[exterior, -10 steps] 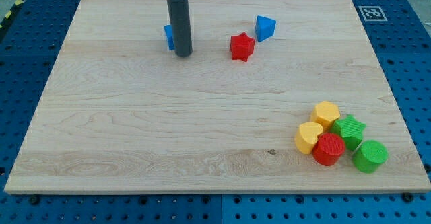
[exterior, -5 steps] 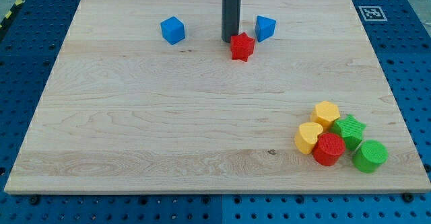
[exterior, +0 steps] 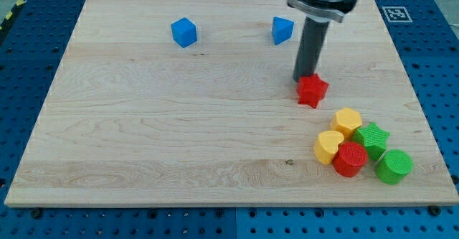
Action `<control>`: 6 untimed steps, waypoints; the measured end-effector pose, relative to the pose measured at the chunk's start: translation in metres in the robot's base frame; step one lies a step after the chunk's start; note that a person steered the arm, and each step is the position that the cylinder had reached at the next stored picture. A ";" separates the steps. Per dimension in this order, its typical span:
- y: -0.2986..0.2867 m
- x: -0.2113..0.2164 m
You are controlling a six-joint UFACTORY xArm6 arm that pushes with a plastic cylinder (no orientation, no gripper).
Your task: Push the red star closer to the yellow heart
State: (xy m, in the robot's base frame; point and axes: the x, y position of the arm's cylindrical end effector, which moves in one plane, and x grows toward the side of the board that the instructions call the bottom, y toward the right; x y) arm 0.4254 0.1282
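Pale wood fills the one camera view, a wooden board set on a blue pegboard bench. There are no jaws to speak of on this arm, only a straight dark rod, so nothing is spread or pinching; my tip rests against the upper-left edge of the red star, touching it as far as I can tell. That star sits toward the view's right, somewhat above the middle. Lower right lies a tight cluster: the yellow heart on its left side, a yellow hexagon-like block above it, a red round block pressed beside the heart, a green star and a green round block further right. The star is near the cluster but apart from it. Up top, well away, sit a blue cube and a blue wedge-like block. To do this well, I would judge the push should run down and slightly right, kept centred behind the star so it does not spin off, and ease up before it knocks the yellow hexagon-like block aside.
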 end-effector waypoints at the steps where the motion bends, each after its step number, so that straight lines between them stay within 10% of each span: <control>1: 0.024 0.010; 6: -0.008 0.059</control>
